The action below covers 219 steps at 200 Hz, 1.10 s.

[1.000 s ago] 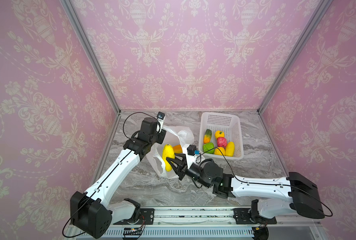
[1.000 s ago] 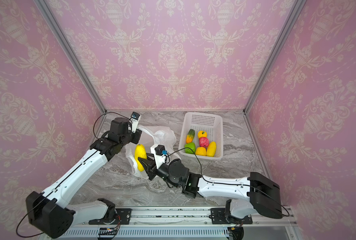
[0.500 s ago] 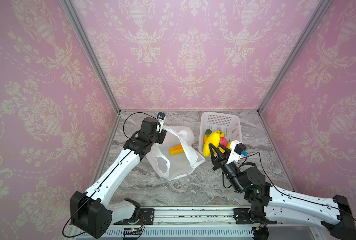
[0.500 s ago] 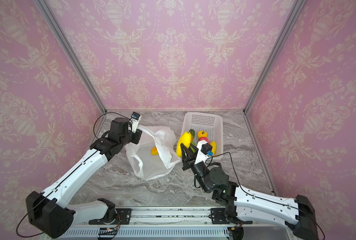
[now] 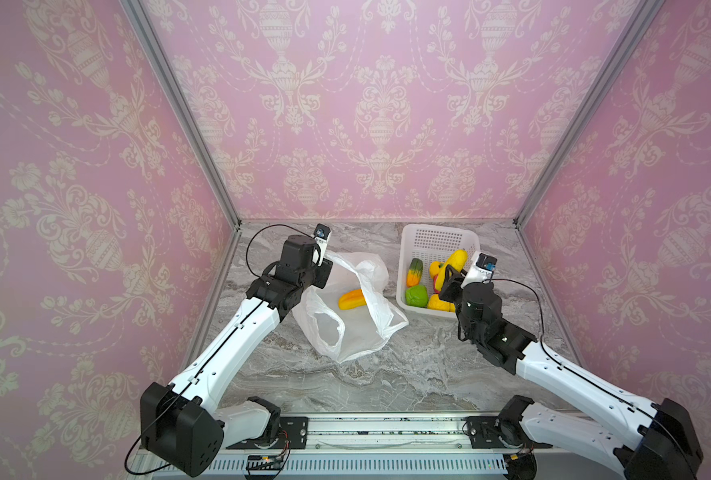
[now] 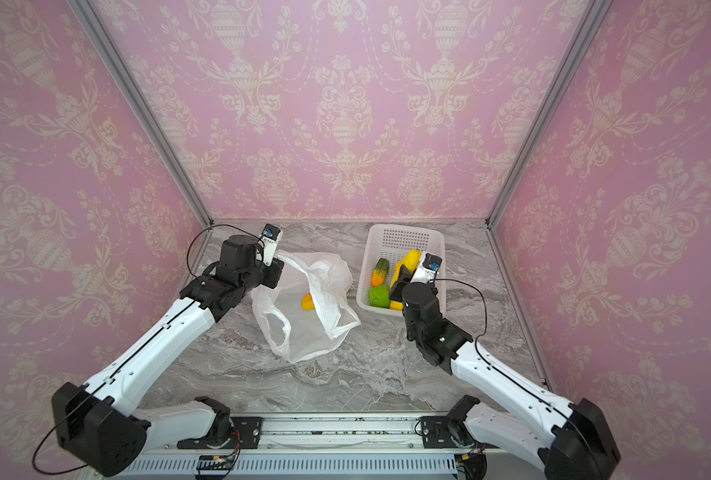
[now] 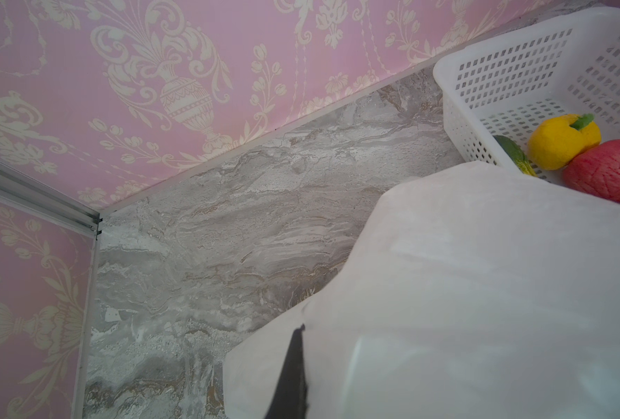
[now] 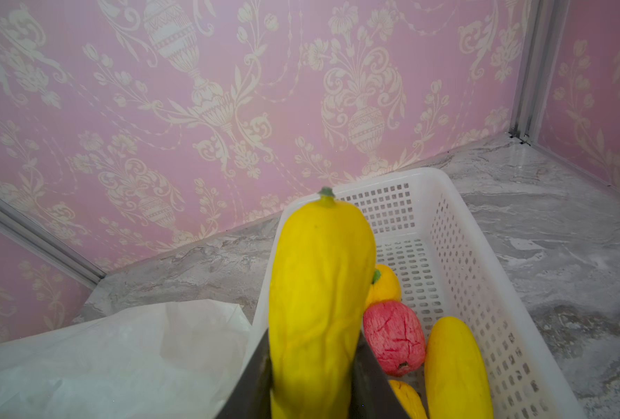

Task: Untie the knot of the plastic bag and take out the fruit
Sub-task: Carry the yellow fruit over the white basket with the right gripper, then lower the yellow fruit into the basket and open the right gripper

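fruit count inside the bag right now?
1: an orange-yellow fruit lies inside the open plastic bag, seen in both top views. Folds may hide others.

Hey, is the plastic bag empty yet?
Not empty. An orange-yellow fruit lies inside the plastic bag, seen through its open mouth in both top views.

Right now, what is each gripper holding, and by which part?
Right gripper: the long yellow fruit, gripped near the end opposite its stem, over the basket. Left gripper: the plastic bag, pinched at its upper edge.
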Tool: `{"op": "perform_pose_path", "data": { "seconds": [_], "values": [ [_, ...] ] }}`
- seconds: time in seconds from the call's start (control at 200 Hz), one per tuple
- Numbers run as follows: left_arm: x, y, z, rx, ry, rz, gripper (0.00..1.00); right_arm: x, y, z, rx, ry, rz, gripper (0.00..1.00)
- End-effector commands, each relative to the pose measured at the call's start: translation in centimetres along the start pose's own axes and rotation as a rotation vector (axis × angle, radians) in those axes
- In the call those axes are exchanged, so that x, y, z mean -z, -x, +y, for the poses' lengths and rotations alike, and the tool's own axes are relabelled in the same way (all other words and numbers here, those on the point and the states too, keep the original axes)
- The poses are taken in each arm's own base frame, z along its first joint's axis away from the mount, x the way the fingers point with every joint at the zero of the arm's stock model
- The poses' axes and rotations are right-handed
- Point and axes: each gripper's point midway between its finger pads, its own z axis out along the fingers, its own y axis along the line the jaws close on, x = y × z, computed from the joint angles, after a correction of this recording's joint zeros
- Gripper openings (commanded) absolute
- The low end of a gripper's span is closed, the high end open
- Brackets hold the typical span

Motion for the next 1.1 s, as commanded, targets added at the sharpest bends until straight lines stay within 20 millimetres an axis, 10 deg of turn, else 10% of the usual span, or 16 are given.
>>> {"op": "perform_pose_path", "data": {
  "seconds": [0.0,0.485,1.091],
  "values": [
    [0.7,0.7,0.3,0.015,-0.006,-0.016,0.03,-2.8,-2.0,0.5,0.002,0.004,0.153,0.25],
    [0.6,0.6,0.3,0.011,-0.004,-0.012,0.04,-15.8,-10.4,-1.1,0.082,0.008,0.585,0.20],
    [0.8,0.7,0.2,0.013,-0.010,-0.017,0.04,-18.1,-13.0,-2.7,0.095,-0.093,0.634,0.62]
  ]
}}
